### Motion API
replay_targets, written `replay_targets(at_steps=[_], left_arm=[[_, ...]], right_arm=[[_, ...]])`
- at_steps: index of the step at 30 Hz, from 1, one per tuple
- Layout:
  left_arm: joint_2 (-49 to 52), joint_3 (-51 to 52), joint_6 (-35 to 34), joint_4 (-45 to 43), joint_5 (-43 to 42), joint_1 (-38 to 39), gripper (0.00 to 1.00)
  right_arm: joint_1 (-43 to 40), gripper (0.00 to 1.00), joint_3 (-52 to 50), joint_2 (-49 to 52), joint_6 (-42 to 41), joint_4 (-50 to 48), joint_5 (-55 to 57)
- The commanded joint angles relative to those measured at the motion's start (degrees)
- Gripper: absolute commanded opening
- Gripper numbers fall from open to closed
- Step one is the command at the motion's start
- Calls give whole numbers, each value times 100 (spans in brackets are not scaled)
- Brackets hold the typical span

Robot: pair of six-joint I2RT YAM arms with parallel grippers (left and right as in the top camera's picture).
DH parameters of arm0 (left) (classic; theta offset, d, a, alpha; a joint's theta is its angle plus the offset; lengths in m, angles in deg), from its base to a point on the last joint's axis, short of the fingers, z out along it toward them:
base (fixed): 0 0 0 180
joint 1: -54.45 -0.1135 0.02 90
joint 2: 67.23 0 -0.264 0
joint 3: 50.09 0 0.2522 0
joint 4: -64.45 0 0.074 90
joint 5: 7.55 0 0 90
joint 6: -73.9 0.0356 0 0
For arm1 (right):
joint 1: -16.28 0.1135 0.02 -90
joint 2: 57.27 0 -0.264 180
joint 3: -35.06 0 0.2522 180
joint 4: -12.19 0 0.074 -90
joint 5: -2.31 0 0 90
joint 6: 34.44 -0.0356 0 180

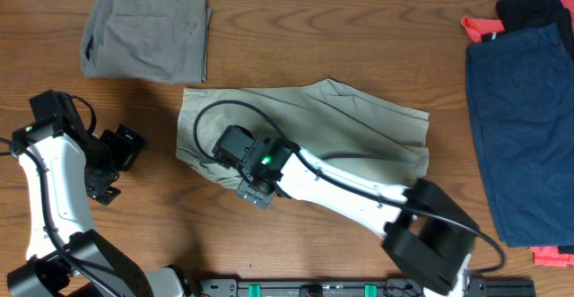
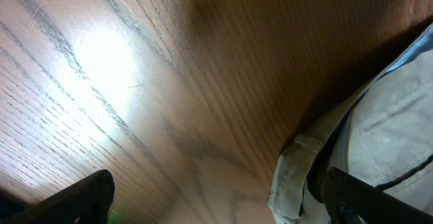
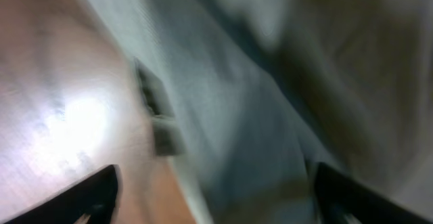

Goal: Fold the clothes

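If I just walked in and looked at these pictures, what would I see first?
Probably the khaki shorts spread out in the middle of the table, with the white right arm reaching across them. Then the folded grey-olive shorts at the top left and the navy shorts on the right.

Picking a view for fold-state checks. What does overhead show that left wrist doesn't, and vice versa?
Overhead only: the folded grey-olive shorts, the navy shorts with a red garment and a black garment by them, the left arm off the cloth, and the right arm lying across the khaki shorts.
Left wrist only: a belt loop on the khaki waistband and a strip of pale blue lining, close up, with light glare on the wood.
Both: the khaki shorts and the wooden table.
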Motion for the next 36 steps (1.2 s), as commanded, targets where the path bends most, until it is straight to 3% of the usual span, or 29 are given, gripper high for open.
replay_targets(at_steps=[1, 3, 8, 13, 18, 27, 32, 36], left_arm=[[-15, -13, -7, 35, 70, -22, 98], [-15, -15, -7, 35, 70, -22, 98], [-15, -13, -7, 33, 70, -22, 98], [-15, -13, -7, 35, 70, -22, 98], [-15, -13, 35, 35, -26, -4, 98], [-15, -13, 765, 103, -791, 616, 100], [-15, -13, 946, 249, -791, 1392, 89], [-15, -13, 984, 205, -789, 2103, 86]], right_arm=[[-129, 63, 68, 240, -15, -4, 389], [-164, 55, 70, 249, -116, -20, 479], [-232, 48, 179, 238, -114, -2, 490], [-369, 19, 269, 238, -116, 26, 490], [-527, 1, 385, 238, -417, 63, 514], [-1207, 1, 1530, 184, -713, 636, 494], [-1543, 4, 1840, 184, -713, 713, 492], [-1792, 5, 1851, 184, -719, 726, 487]])
